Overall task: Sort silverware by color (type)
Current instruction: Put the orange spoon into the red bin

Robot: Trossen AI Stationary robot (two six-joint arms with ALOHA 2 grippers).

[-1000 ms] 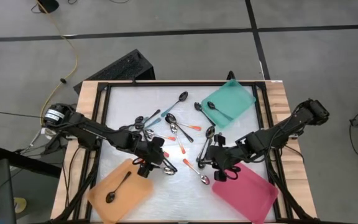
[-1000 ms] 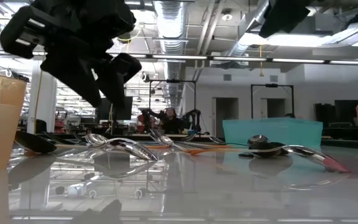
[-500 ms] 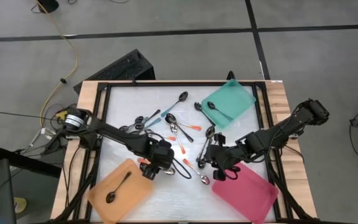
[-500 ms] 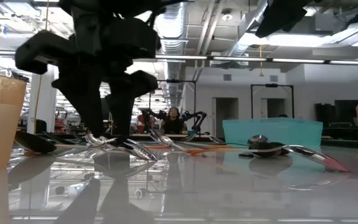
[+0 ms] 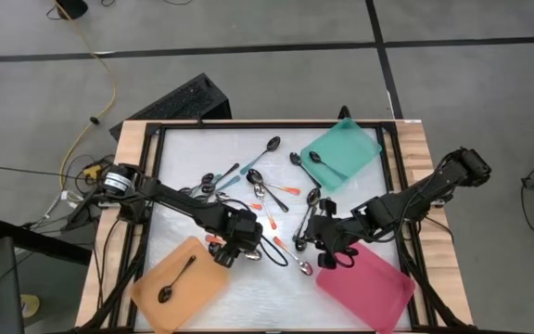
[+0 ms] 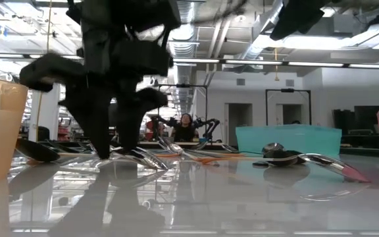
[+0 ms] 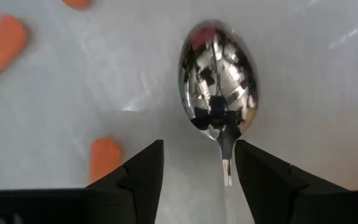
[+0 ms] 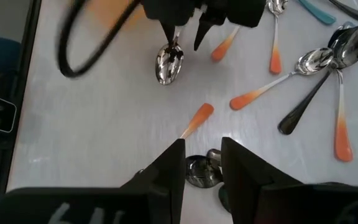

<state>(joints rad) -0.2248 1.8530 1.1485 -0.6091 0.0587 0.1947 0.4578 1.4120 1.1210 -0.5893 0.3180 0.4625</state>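
Shiny spoons lie scattered on the white table top (image 5: pixel 179 209), most of them in a cluster (image 5: pixel 262 190) at its middle. Some are all silver, some have orange handles, some teal or dark. My left gripper (image 7: pixel 199 152) is open and low at the table (image 6: pixel 116 153). Its fingers stand on either side of the thin neck of a silver spoon (image 7: pixel 218 87) that lies flat, bowl up (image 8: pixel 168 62). My right gripper (image 8: pixel 201 152) is open by the pink tray (image 5: pixel 364 283), with a spoon bowl (image 8: pixel 196 172) under its tips. I cannot tell whether it touches that bowl.
The orange tray (image 5: pixel 202 292) at the near left holds one dark spoon (image 5: pixel 176 278). The teal tray (image 5: pixel 355 144) at the far right holds another (image 5: pixel 323 164). Loose orange-handled spoons (image 8: pixel 257 93) lie between the two grippers. A black frame (image 5: pixel 148 186) borders the table.
My left gripper has come down beside the orange tray, until its open fingers reach the table on either side of the silver spoon. The spoon has stayed where it was.
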